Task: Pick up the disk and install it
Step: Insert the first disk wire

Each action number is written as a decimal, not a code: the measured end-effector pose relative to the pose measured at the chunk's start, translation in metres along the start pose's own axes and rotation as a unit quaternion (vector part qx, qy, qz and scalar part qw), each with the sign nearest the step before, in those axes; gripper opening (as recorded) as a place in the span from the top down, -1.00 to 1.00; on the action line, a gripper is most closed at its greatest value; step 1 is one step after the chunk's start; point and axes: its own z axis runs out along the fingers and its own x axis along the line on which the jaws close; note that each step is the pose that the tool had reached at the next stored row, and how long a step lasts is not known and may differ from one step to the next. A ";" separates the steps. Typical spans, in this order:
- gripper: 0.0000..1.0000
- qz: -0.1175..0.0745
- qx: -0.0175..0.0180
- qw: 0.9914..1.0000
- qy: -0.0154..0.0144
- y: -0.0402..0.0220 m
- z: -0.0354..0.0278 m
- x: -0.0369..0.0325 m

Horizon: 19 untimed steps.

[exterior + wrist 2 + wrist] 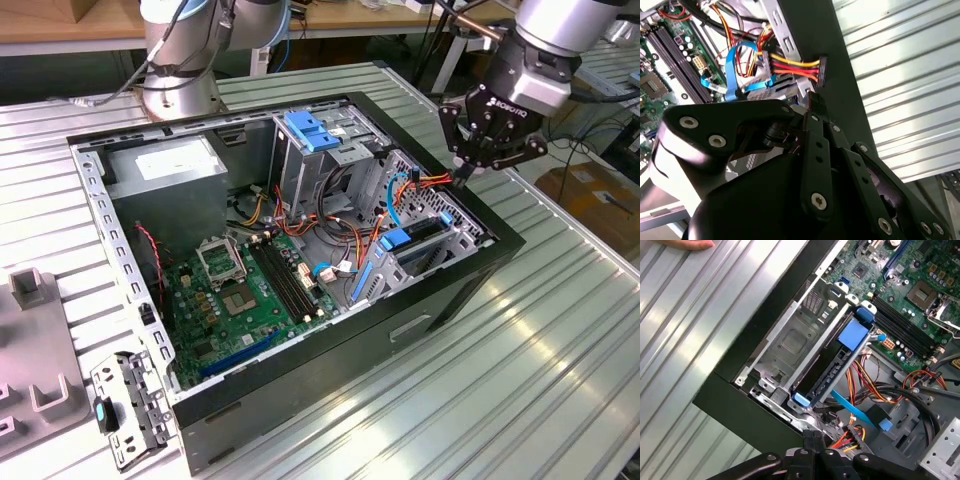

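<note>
Exterior view: gripper, fingers pinched on a power cable plug, hangs at case corner near the disk, which looks seated in its bay.

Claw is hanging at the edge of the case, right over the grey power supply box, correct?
Not quite. The claw does hang at the edge of the case, but beside the drive bay at the exterior view's right. The grey power supply box sits in the opposite corner. The exterior view shows this.

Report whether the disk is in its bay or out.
In. The disk sits slotted edge-on in the drive cage, blue rail ends showing; the gripper hangs beside the cage, apart from it.
</note>
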 end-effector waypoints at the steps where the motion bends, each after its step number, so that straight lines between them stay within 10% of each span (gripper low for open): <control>1: 0.79 0.000 -0.001 1.000 0.000 -0.0072 0.0018 -0.0019; 12: 0.36 -0.060 -0.003 0.998 0.002 -0.0183 0.0048 -0.0032; 19: 0.36 -0.130 -0.004 0.991 0.002 -0.0192 0.0131 -0.0028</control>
